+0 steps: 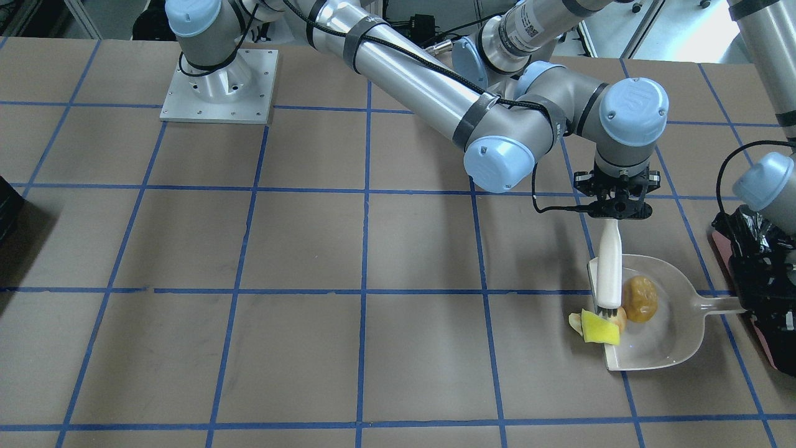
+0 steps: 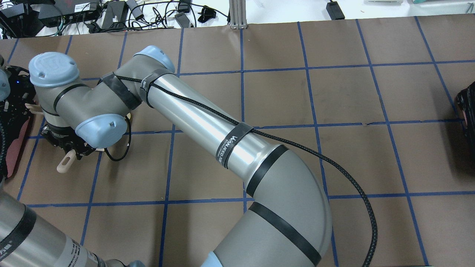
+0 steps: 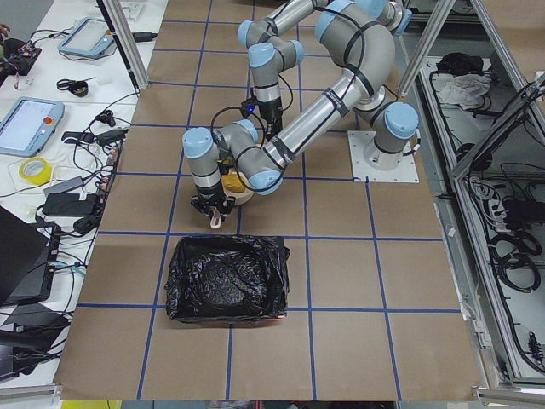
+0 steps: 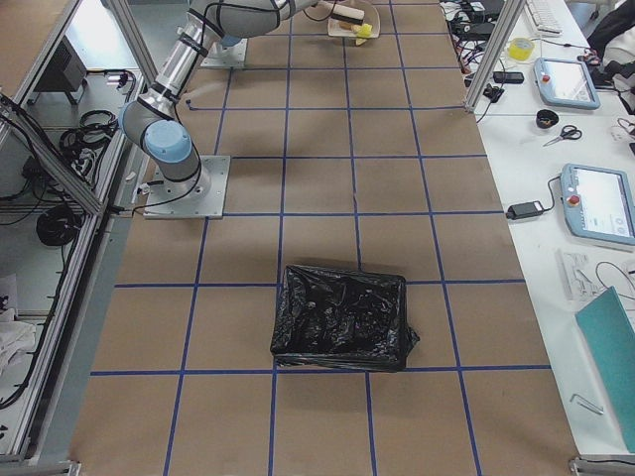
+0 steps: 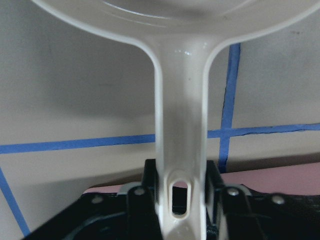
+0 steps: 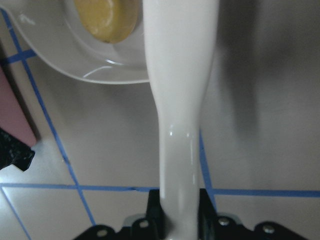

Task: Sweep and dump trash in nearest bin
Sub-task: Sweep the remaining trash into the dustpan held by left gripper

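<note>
My right gripper (image 1: pixel 612 204) reaches across the table and is shut on the white brush (image 1: pixel 609 267), which points down at the dustpan's lip; the right wrist view shows the grip (image 6: pixel 179 210). The white dustpan (image 1: pixel 665 342) is tilted, its handle raised, and the lumpy brown piece (image 1: pixel 640 298) is inside it. The yellow-green wedge (image 1: pixel 600 328) sits at the pan's lip under the bristles. The tan pastry bit (image 1: pixel 575 323) lies just outside, partly behind the wedge. My left gripper (image 5: pixel 181 185) is shut on the dustpan's handle (image 5: pixel 181 125). The pink-sided bin (image 1: pixel 758 274) with its black bag stands right beside the handle.
A second black-bagged bin (image 4: pixel 342 317) stands far off toward the table's other end, and its edge shows in the overhead view (image 2: pixel 468 107). My right arm's long links (image 2: pixel 207 126) stretch across the middle of the table. Its base plate (image 1: pixel 217 87) sits at the robot's side.
</note>
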Available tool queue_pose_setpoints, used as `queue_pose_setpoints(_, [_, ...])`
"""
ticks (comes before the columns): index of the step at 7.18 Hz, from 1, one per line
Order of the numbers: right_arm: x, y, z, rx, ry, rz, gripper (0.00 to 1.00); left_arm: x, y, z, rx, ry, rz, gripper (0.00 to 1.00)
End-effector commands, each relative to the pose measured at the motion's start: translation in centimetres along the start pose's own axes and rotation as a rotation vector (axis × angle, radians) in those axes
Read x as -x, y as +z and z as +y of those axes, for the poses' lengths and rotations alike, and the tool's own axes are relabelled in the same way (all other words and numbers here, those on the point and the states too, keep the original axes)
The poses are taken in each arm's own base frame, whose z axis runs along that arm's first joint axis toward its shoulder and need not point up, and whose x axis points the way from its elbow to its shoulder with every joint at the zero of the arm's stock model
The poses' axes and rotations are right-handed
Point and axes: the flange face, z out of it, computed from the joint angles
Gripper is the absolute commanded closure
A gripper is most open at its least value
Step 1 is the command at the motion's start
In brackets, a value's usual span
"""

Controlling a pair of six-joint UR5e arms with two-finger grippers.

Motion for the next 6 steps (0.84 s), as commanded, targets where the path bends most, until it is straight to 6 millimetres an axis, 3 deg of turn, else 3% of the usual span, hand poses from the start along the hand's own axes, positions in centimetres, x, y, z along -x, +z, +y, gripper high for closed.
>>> queue_pose_setpoints(1, [-2.2, -1.6, -3.9, -0.08, 0.003, 0.083, 1.0, 0.3, -0.3, -0.6, 0.02, 0.009, 0.008, 1.0])
queue_pose_setpoints(3, [-4.3, 1.5, -8.3, -0.074, -0.015, 0.122, 1.0, 0.4, -0.2, -0.5, 0.031, 0.006, 0.002, 1.0])
queue_pose_setpoints(4, [-4.7, 3.9, -9.3, -0.068, -0.017, 0.139, 1.0, 0.4, -0.2, -0.6, 0.031, 0.008, 0.001, 1.0])
queue_pose_setpoints(6, [-4.9, 5.0, -9.6, -0.058, -0.047, 0.148, 1.0, 0.5, 0.3, -0.5, 0.031, 0.005, 0.002, 1.0])
